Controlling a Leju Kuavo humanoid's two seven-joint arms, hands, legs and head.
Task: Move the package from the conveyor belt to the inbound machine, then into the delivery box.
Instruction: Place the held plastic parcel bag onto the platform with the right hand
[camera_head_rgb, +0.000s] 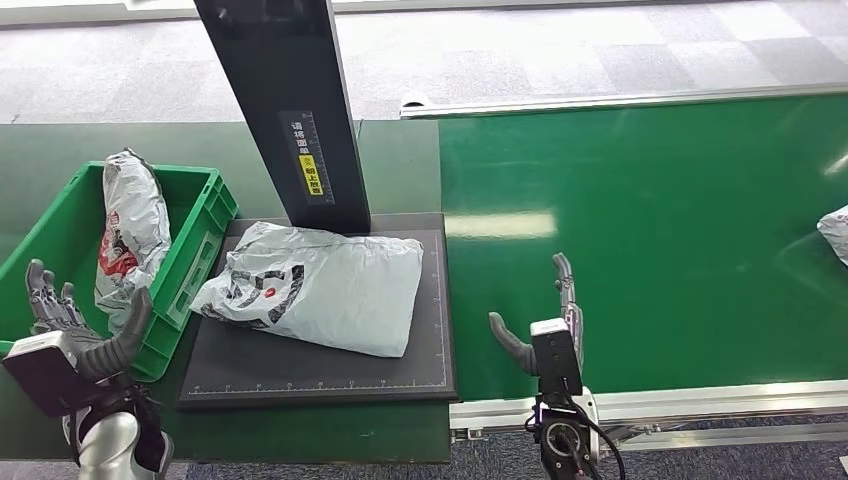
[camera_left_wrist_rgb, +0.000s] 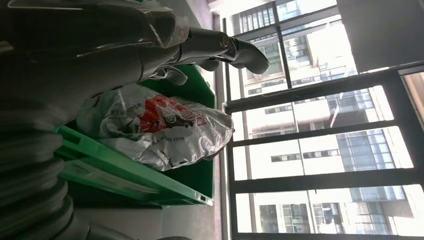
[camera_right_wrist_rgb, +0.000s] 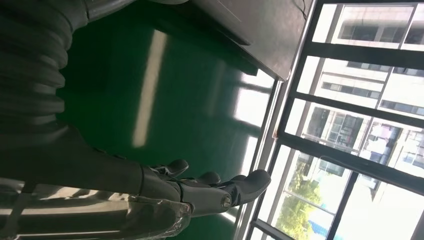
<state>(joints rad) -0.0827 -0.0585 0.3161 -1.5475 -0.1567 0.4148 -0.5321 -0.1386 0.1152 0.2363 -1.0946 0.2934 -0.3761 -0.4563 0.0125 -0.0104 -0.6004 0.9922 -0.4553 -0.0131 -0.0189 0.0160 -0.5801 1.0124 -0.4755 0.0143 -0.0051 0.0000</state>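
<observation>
Beside the green delivery box (camera_head_rgb: 205, 215), the robot's left hand (camera_head_rgb: 75, 325) is raised with fingers spread and thumb apart, holding nothing. Across the work station, the right hand (camera_head_rgb: 548, 315) hovers over the near edge of the conveyor belt (camera_head_rgb: 650, 220), its fingers extended and its thumb out to the side, likewise empty.

Between the two hands, a grey plastic-wrapped package (camera_head_rgb: 315, 285) lies flat on the dark platform of the inbound machine (camera_head_rgb: 330, 375), at the foot of the machine's black upright column (camera_head_rgb: 290, 100). One corner of the package overhangs the platform's edge on the box side. A second package (camera_head_rgb: 130, 225) already leans inside the delivery box; the left wrist view shows its crinkled wrapper with red printing resting against the box wall. A further parcel (camera_head_rgb: 835, 230) is visible at the far right end of the belt.

Judging by the layout, the first leg of the task appears complete and the transfer into the box is the step now in hand. The next move likely calls for the left hand to swing across to the platform, close on the soft package near its box-side end, lift it over the rim and release it beside the one already inside. The slack wrapper may sag or slip in a shallow grip.
</observation>
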